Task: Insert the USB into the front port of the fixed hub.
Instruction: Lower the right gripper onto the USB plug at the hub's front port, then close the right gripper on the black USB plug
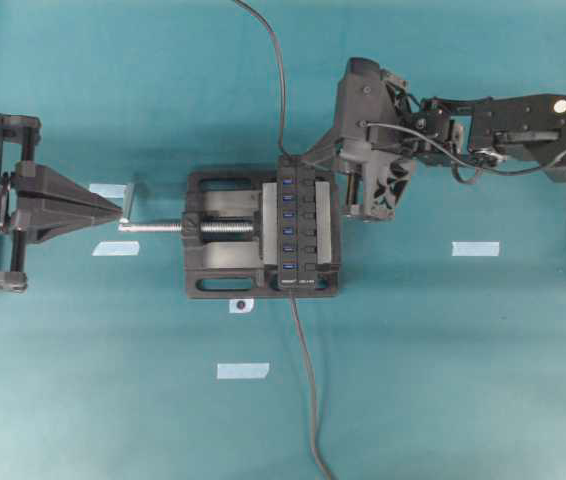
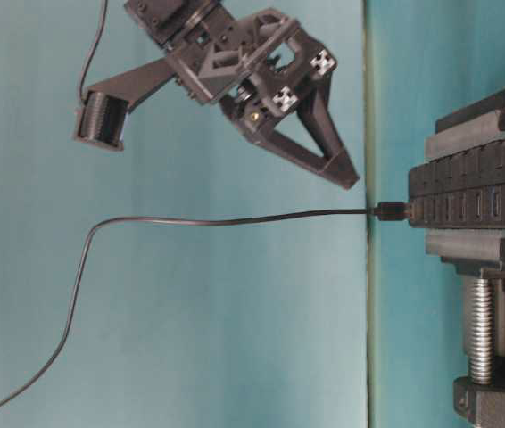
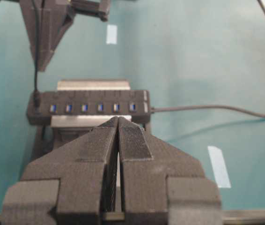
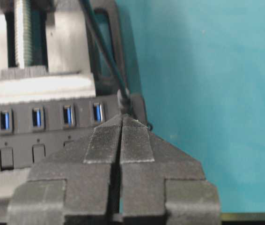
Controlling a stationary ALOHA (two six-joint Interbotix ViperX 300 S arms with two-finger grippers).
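On the far left of the overhead view you see the left gripper [image 1: 118, 209] held high, its jaws pressed together on nothing, with the tips just beside the silver screw handle [image 1: 158, 227] of the vise [image 1: 218, 235]. In the middle, the vise clamps the fixed hub [image 1: 298, 222], so you can expect the hub to stay rigid when something pushes on it.

The USB [image 2: 388, 212] looks already seated in the port at the far end of the hub, with its thin cable [image 1: 273, 60] running away across the table [image 1: 443, 380]. You should treat this plug as light, small and hard, while the cable is soft and springy and gives no support. If you must take it again, I think the best place is the short black body of the plug, just behind the port, and not the cable.

To the right, the right gripper [image 1: 375, 205] hovers beside the far end of the hub, jaws clenched and empty.

The overhead view gives you the layout, but the plug is nearly hidden there. The table-level view shows you the plug meeting the hub end and the right gripper apart from it, above. The right wrist view shows the cable coming to the plug [image 4: 123, 99] just past the fingertips. The left wrist view shows the whole row of blue ports [image 3: 91, 107].
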